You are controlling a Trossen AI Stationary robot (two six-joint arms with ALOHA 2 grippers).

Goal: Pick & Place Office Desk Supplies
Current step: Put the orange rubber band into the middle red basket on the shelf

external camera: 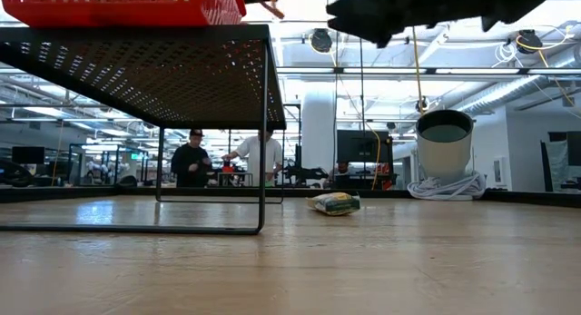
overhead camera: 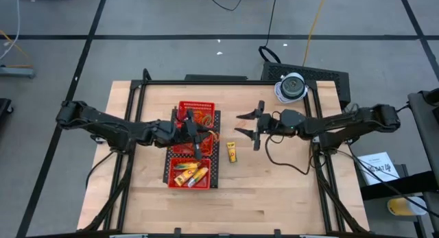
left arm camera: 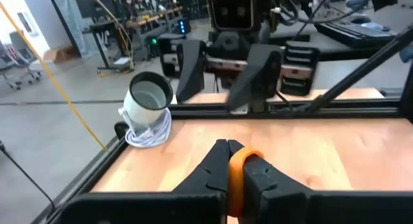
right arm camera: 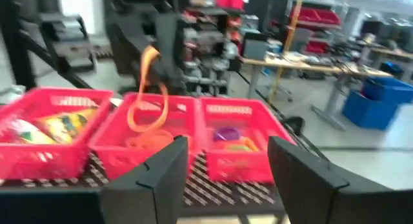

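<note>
A red mesh tray with three compartments stands on a black perforated stand at the table's middle left. In the right wrist view one compartment holds yellow pieces, the middle one orange rubber bands, and the third purple and green rings. My left gripper is over the tray, shut on an orange rubber band. My right gripper stands open to the tray's right, facing it, with nothing between its fingers. A yellow packet lies flat on the table. My left gripper pinches the orange rubber band between its two fingertips, at the loop's upper part. The fingers run about level, pointing toward the table's right. The loop hangs slack below them just past the tray's right rim, beside the middle compartment.
A white-grey round dome-like object with a coiled white cable stands at the table's far right. A dark frame runs along the table's edges. Bare wood lies right of and in front of the tray. People stand in the room far behind the table.
</note>
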